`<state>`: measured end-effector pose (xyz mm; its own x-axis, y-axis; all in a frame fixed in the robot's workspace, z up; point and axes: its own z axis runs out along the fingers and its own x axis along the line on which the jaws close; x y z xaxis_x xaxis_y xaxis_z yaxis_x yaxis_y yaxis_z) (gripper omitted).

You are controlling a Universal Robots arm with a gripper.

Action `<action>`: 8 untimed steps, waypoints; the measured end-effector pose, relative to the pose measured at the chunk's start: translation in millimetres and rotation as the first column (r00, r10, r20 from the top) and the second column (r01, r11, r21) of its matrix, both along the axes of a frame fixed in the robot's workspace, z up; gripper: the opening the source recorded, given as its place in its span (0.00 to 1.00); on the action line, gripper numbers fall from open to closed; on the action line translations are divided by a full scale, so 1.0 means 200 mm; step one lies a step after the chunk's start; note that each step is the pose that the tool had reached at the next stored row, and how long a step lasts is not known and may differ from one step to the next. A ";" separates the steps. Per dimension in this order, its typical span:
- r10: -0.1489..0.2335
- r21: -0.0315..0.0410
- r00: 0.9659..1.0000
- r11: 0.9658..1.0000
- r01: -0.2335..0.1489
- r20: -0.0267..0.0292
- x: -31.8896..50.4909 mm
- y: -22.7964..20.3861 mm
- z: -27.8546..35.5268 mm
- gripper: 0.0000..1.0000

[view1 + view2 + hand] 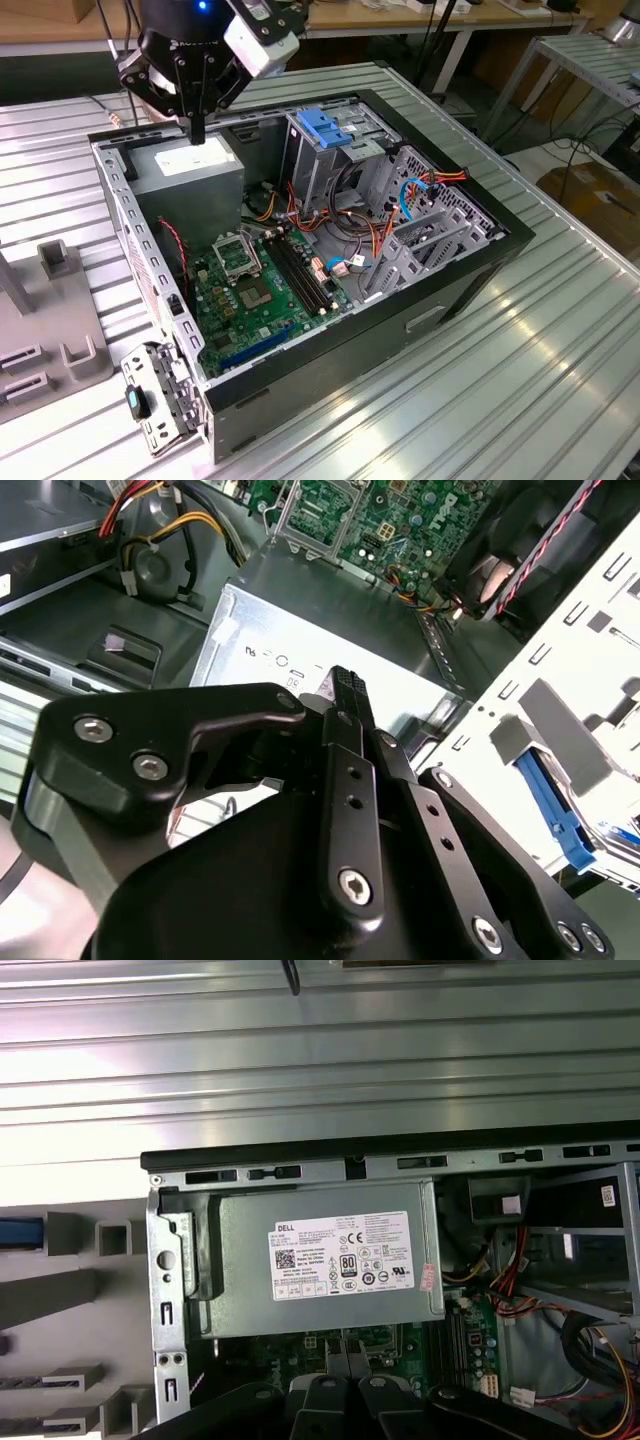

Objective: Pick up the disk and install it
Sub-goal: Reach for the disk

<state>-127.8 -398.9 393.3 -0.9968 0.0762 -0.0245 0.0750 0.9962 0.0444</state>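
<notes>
Black claw [197,136], fingers together, above grey power-supply box [195,178]

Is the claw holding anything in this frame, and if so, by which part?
Nothing is held. The claw is shut and empty, poised above the grey power-supply box.

Tool [348,1400] over open case [300,1156], near grey power supply [325,1270]

We see a ribbed silver tabletop [520,380] catching bright light; behind it stand wood-topped desks [400,22] with dark cables [437,45] hanging, another slatted metal table [590,60] beside them, and a cardboard box [590,190] on the pale floor [530,158]
</notes>
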 end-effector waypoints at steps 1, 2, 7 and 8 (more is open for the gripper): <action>0.000 0.000 1.000 1.000 0.000 0.000 -0.005 0.000 0.000 0.11; 0.000 0.000 1.000 1.000 0.000 0.000 -0.007 0.000 0.000 0.11; 0.000 0.000 1.000 1.000 0.000 0.000 -0.008 0.000 0.000 0.11; 0.000 0.000 1.000 1.000 0.000 0.000 -0.008 0.000 0.000 0.11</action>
